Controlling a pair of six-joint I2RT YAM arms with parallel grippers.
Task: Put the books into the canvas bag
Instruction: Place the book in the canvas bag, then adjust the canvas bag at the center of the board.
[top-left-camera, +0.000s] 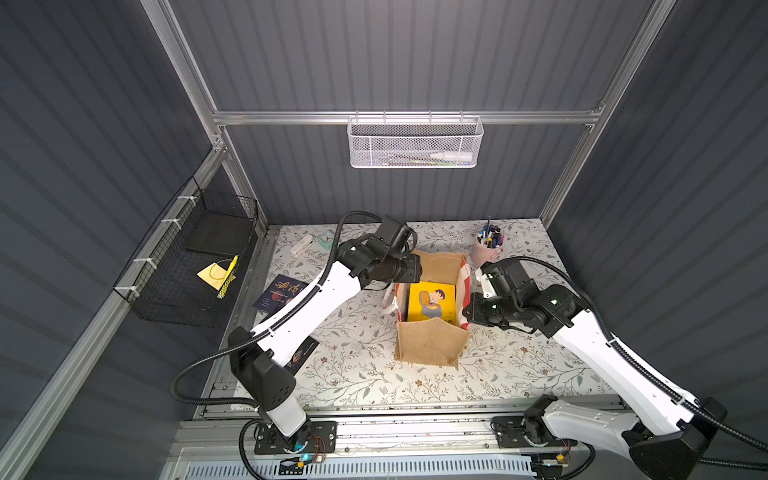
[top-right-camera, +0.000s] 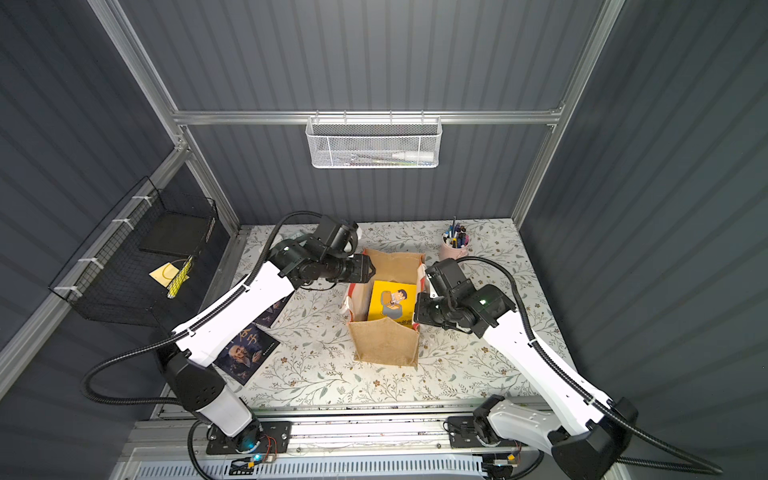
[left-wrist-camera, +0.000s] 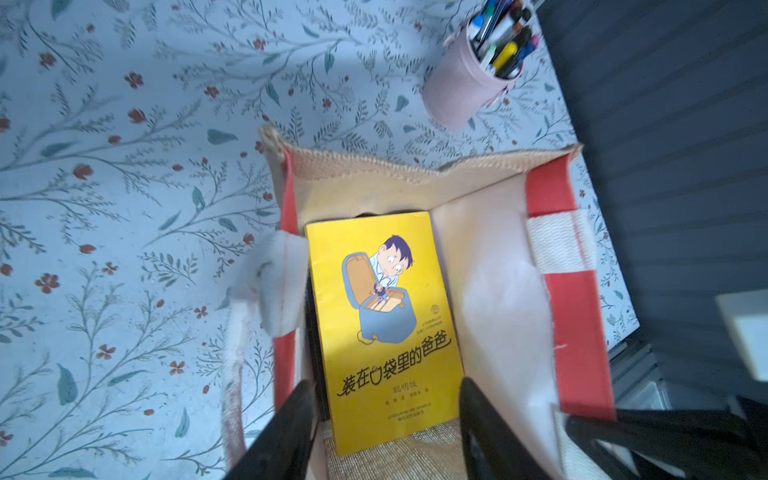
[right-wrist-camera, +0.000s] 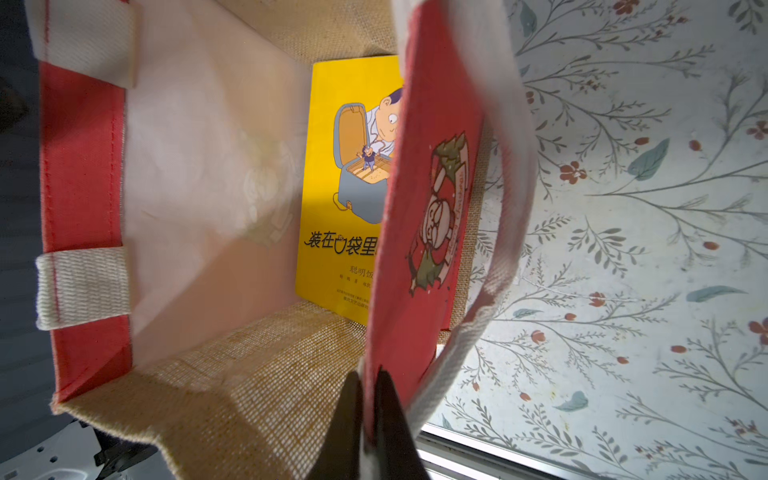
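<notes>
Canvas bag (right-wrist-camera: 419, 249) rim pinched by right gripper (right-wrist-camera: 369, 376); left gripper (left-wrist-camera: 386, 384) half-open, empty.

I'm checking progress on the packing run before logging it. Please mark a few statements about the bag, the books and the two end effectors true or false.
1. The yellow book lies inside the canvas bag. True.
2. The left end effector is clamped on that book. False: its jaws stand open above it.
3. The right end effector pinches the bag's red side panel. True.
4. Every book is packed. False: dark navy books lie out on the table.
</notes>
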